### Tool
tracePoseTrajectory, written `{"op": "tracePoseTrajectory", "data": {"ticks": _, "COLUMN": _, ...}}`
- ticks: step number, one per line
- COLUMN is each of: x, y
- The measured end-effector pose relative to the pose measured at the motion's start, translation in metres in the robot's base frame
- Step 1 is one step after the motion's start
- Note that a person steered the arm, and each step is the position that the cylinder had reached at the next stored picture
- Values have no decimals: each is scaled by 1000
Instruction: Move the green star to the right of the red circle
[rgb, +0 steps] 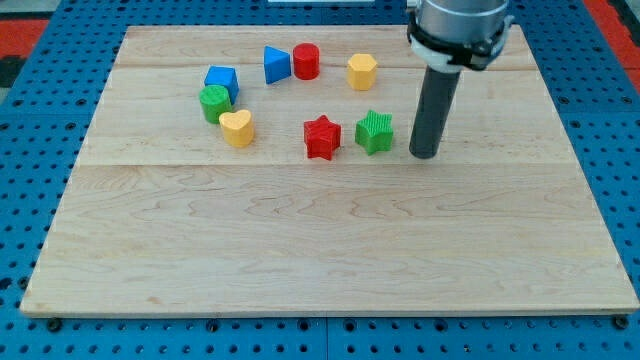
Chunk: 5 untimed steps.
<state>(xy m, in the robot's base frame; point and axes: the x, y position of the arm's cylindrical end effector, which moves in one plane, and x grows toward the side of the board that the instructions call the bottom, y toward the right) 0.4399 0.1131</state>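
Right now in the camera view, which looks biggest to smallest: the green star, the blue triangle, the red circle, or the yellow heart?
1. green star
2. yellow heart, nearly the same as the star, so that order is unsure
3. blue triangle
4. red circle

The last two sit farther up the view, which may shrink them.

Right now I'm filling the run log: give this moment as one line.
tip: just right of green star block, small gap | red circle block: upper left of star | yellow hexagon block: right of circle
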Motion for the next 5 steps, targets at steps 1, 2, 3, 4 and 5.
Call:
{"op": "tracePoseTrajectory", "data": {"ticks": 1, "x": -12, "y": -39}}
{"op": "tracePoseTrajectory", "data": {"ticks": 2, "x": -74, "y": -54}}
{"op": "tracePoseTrajectory", "data": {"ticks": 3, "x": -98, "y": -63}}
{"op": "tracePoseTrajectory", "data": {"ticks": 4, "x": -67, "y": -84}}
{"op": "tracePoseTrajectory", "data": {"ticks": 5, "x": -100, "y": -109}}
